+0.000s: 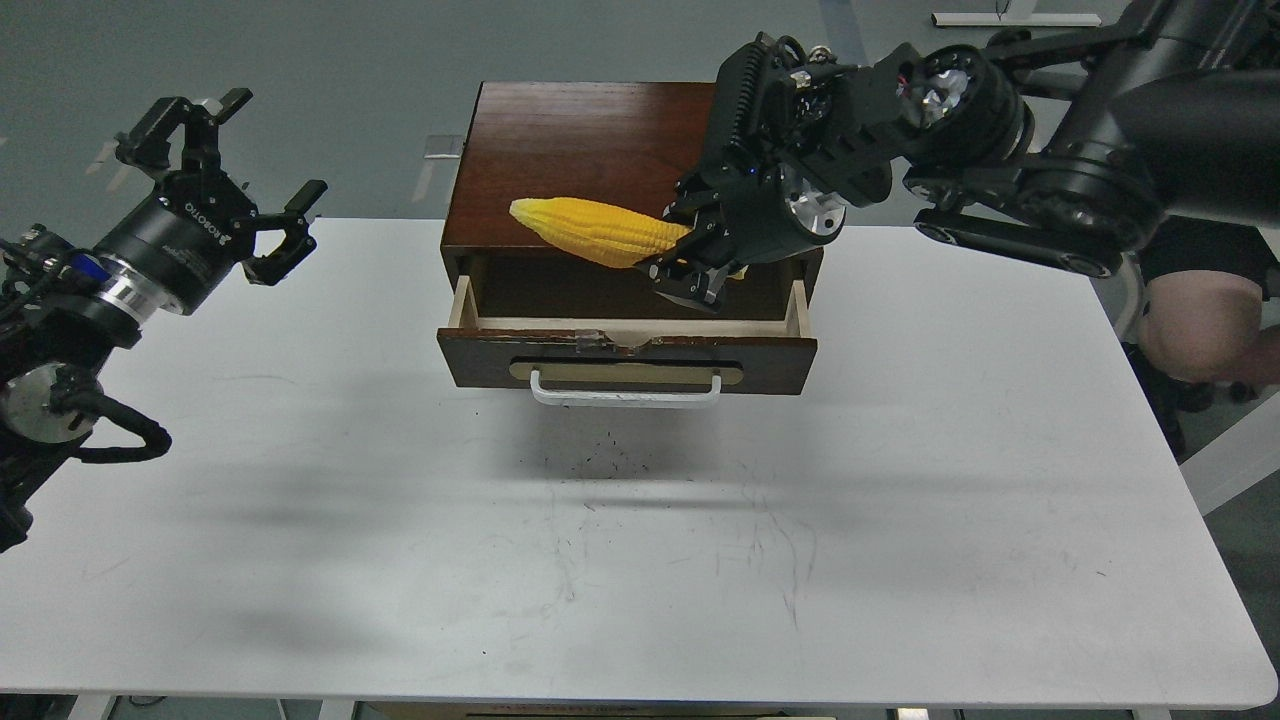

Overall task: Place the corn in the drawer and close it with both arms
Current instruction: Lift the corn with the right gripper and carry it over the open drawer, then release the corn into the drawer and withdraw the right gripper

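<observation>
The dark brown drawer stands pulled open from its cabinet at the table's back middle, with a white bar handle on its front. My right gripper is shut on the thick end of the yellow corn. It holds the cob level above the open drawer, tip pointing left. My left gripper is open and empty, raised over the table's left back corner, well left of the cabinet.
The white table carries only the cabinet; its front has faint scuff marks. A person's knee shows past the table's right edge, behind my right arm.
</observation>
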Robot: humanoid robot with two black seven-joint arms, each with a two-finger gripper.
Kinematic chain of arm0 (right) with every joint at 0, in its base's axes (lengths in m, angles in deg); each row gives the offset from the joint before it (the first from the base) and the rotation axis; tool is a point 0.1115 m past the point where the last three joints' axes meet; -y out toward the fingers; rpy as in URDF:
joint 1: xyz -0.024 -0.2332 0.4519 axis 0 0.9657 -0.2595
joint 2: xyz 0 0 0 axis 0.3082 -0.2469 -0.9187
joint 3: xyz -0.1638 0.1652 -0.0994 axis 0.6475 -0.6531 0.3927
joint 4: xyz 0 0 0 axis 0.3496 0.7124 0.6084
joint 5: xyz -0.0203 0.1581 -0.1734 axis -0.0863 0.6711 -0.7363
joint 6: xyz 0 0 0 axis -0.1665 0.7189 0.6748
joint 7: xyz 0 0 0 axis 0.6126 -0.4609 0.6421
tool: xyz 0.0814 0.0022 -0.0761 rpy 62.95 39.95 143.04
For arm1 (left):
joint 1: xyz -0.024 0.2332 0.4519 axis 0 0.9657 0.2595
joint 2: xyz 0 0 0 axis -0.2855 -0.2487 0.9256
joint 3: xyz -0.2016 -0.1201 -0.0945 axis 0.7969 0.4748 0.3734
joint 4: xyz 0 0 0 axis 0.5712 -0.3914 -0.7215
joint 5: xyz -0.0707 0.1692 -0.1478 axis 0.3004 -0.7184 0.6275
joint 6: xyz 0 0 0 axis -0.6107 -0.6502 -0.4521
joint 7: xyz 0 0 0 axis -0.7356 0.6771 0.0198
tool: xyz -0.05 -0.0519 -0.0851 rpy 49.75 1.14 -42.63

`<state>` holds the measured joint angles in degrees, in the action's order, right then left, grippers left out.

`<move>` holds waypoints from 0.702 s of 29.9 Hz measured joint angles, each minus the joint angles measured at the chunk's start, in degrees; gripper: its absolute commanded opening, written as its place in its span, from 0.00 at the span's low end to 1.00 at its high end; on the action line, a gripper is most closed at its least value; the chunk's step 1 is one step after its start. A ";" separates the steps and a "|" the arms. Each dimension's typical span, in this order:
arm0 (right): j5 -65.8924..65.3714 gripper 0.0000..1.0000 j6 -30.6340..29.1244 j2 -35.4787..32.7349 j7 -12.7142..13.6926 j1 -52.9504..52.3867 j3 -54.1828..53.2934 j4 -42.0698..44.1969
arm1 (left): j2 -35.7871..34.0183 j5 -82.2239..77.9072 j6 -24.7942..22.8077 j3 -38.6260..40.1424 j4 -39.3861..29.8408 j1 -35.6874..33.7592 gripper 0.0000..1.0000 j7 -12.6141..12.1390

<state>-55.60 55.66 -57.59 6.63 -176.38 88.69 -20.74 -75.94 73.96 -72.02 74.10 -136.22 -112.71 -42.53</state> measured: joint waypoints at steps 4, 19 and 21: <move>-0.02 0.15 1.00 2.01 0.00 0.00 1.11 0.69 | -0.90 0.00 0.00 0.00 -0.19 -0.03 1.00 0.00; 0.62 0.88 2.44 2.68 0.00 0.98 1.99 2.05 | -2.00 0.00 0.00 0.00 -0.30 0.00 1.00 0.00; 0.70 0.91 2.51 2.61 0.01 0.99 1.95 1.99 | -2.00 0.00 0.00 0.00 -0.31 0.01 1.00 0.00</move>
<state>-54.90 58.17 -54.98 6.63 -175.39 90.64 -18.75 -77.94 73.96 -72.02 74.10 -136.53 -112.70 -42.53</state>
